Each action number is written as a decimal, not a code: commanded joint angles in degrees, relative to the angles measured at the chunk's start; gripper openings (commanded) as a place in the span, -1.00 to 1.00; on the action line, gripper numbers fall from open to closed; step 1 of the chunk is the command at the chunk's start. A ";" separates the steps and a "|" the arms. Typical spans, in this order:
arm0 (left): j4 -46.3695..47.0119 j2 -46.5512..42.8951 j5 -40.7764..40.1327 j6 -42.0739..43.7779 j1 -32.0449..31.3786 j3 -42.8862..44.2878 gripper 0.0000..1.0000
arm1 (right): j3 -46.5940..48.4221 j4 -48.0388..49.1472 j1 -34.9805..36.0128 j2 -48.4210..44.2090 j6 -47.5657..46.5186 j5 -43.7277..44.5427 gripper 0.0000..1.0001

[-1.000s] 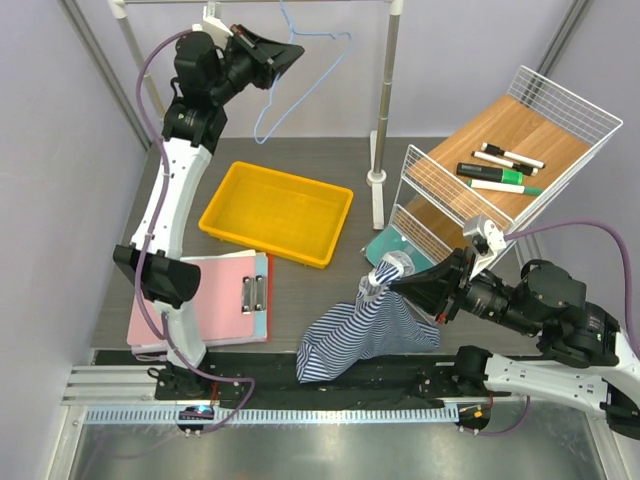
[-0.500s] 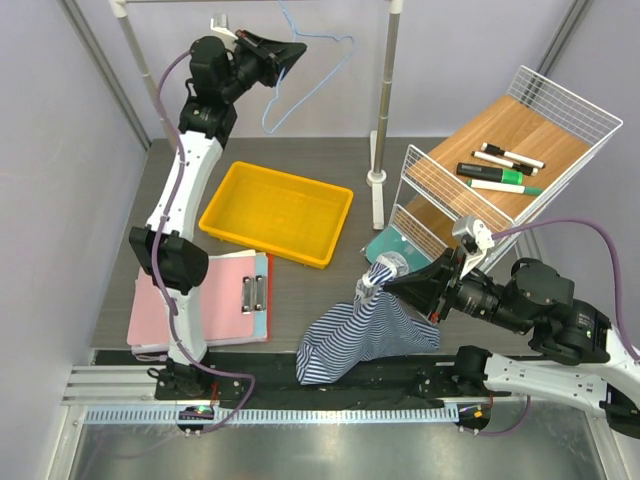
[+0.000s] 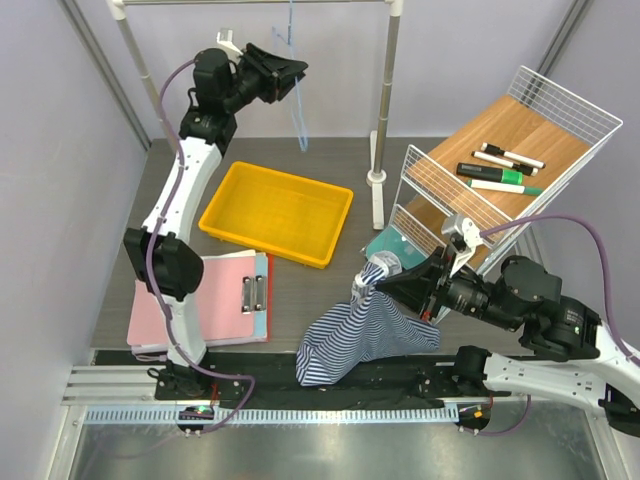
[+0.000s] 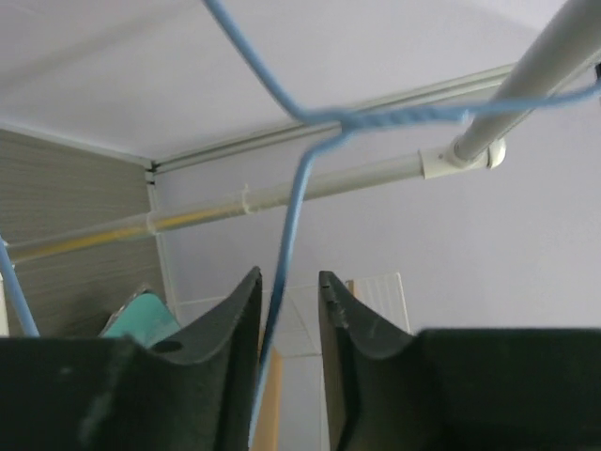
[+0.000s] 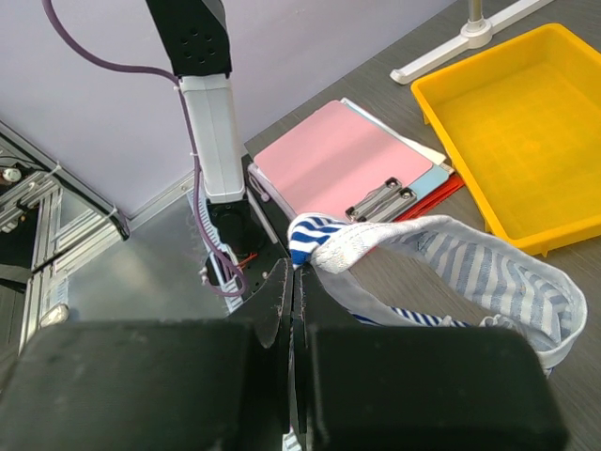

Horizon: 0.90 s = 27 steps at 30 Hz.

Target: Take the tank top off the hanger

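1. The right claw (image 5: 293,272) is pressed together, pinching the white-edged strap of the tank top (image 3: 355,335). The strap is held up, probably to keep the cloth gathered, while the striped body slumps on the table's near edge at about 5 o'clock in the overhead view.
2. The left claw (image 4: 288,282) is spread a little, up at 11 o'clock. The blue wire of the hanger (image 4: 291,207) runs through the gap with room on both sides, so nothing is squeezed.
3. The hanger is bare and hangs edge-on under the rack (image 3: 388,90), well apart from the tank top. The garment looks fully off; the loose left claw reads as letting go of the steadied wire.
4. The yellow tray (image 3: 215,215), near the centre toward 10 o'clock, holds nothing.
5. The wire shelf (image 3: 560,95), at 2 o'clock, carries several markers (image 3: 500,170) on its wooden top. A teal item sits on the lower level; I cannot identify it.
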 commanded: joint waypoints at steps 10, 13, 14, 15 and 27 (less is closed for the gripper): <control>-7.05 -22.34 5.24 16.87 0.79 -9.69 0.50 | 1.47 4.76 0.29 2.60 0.21 0.75 -0.98; -8.37 -28.68 6.82 18.72 0.88 -17.58 0.67 | 2.08 4.94 0.29 3.74 0.30 1.36 -0.98; -8.12 -33.92 7.26 18.63 0.79 -20.31 0.77 | 2.26 5.03 0.29 4.01 0.30 1.54 -0.98; -7.77 -36.67 7.87 18.46 0.79 -26.86 0.83 | 2.69 5.20 0.29 4.27 0.21 1.80 -0.98; -4.95 -74.99 11.93 23.28 -6.13 -68.57 0.97 | 10.60 5.20 0.29 9.98 2.76 9.97 -0.97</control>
